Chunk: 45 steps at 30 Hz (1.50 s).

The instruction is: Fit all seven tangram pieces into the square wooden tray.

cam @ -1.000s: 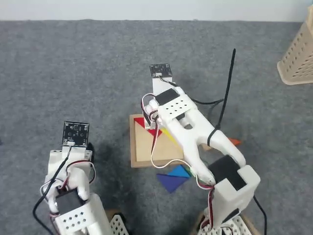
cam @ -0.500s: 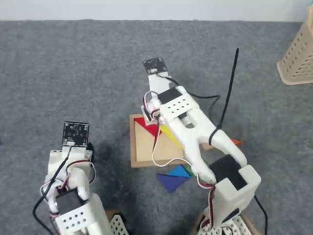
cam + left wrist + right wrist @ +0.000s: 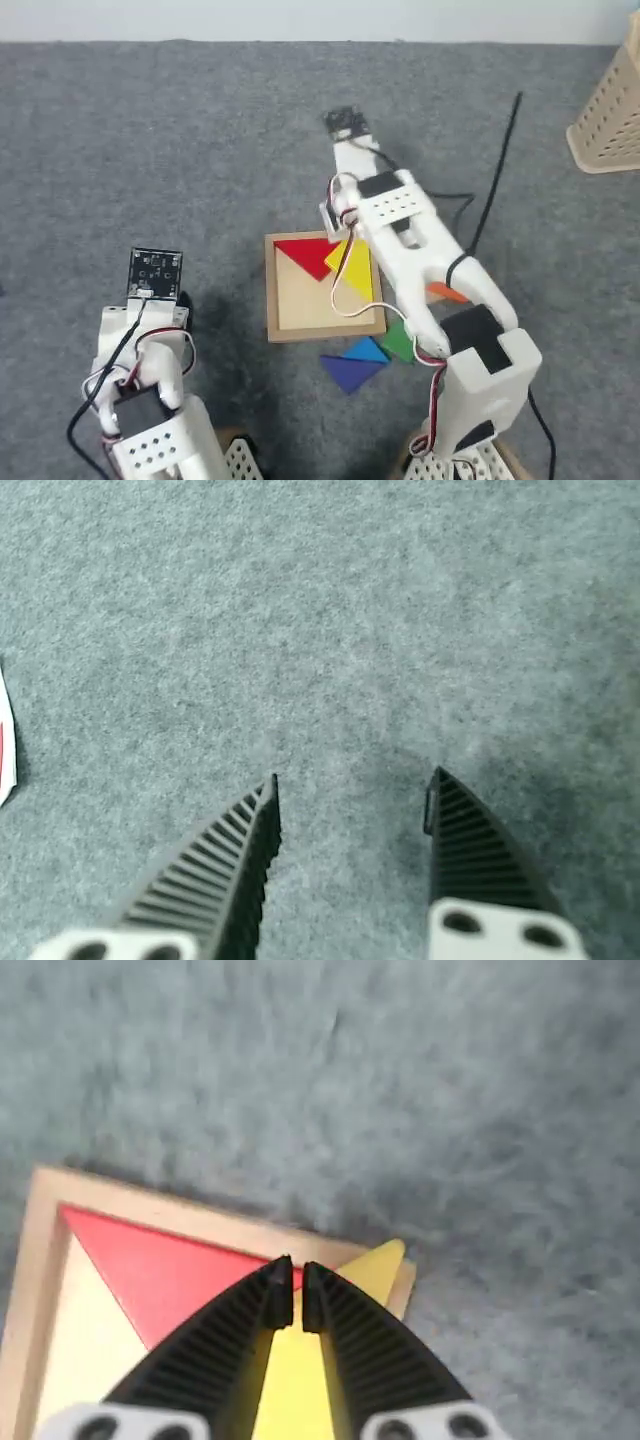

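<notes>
Your right gripper [image 3: 292, 1264] was stretched far forward, jaws almost together (only a thin slit); your left gripper [image 3: 355, 778] sat folded back, jaws apart.

Grey carpet [image 3: 150, 130], beige slotted basket [image 3: 610, 110]

Two pieces [image 3: 310, 255] in tray [image 3: 270, 290], others [image 3: 352, 371] beside.
</notes>
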Each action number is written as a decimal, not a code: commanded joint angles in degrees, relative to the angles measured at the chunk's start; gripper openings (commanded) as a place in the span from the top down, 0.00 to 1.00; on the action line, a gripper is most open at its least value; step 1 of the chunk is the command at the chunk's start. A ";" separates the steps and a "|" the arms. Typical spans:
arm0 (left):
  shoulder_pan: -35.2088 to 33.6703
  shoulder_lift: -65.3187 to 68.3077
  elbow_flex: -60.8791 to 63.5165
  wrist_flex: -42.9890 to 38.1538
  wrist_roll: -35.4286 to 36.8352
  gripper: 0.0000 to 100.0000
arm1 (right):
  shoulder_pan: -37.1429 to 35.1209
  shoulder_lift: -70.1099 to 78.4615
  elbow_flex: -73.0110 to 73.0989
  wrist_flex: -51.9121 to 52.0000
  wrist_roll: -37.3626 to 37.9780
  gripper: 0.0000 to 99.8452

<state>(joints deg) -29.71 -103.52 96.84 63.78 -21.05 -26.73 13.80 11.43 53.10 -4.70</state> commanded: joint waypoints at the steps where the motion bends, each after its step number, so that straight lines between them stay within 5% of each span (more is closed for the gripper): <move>1: 0.26 -0.53 -0.31 0.44 -0.44 0.78 | -0.48 -2.15 1.23 -0.13 1.67 0.99; 11: 0.26 -0.53 -0.31 0.44 -0.44 0.78 | -0.66 -9.10 9.93 -0.04 2.46 0.99; 28: 0.26 -0.53 -0.31 0.44 -0.44 0.78 | 3.21 -43.91 32.62 -0.04 2.73 0.99; 45: 0.26 -0.53 -0.31 0.44 -0.26 0.78 | 19.74 -56.75 50.11 -0.22 10.46 0.99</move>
<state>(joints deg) -29.71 -103.52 96.84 63.78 -21.05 -9.76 -38.95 61.19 53.19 4.62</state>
